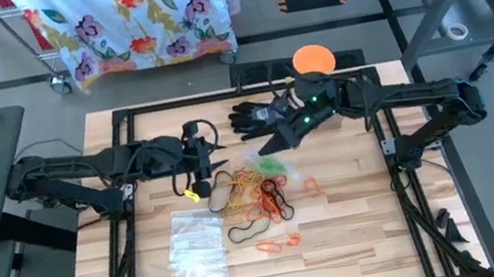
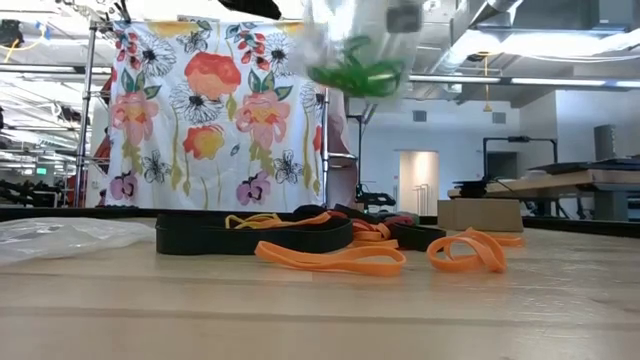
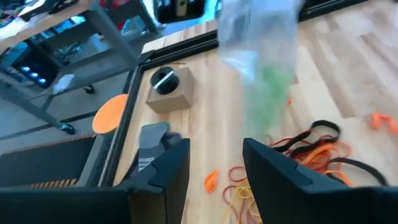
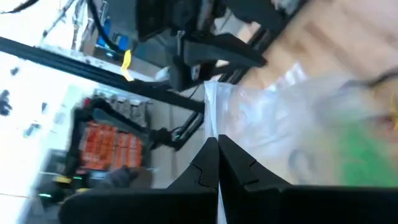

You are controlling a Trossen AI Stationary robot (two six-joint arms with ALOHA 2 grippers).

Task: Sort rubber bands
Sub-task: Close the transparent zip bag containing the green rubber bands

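Black glove [image 1: 250, 115], orange disc [image 1: 313, 58], clear bags [image 1: 196, 256] on wooden table [image 1: 363, 230].

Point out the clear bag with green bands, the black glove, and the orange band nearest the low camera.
clear bag [image 2: 350, 40]: low view, hanging body
black glove [image 1: 251, 115]: high view, palm
orange band [image 2: 330, 260]: low view, front strand

Rubber bands [image 1: 262, 199] right of bags [image 1: 196, 253]
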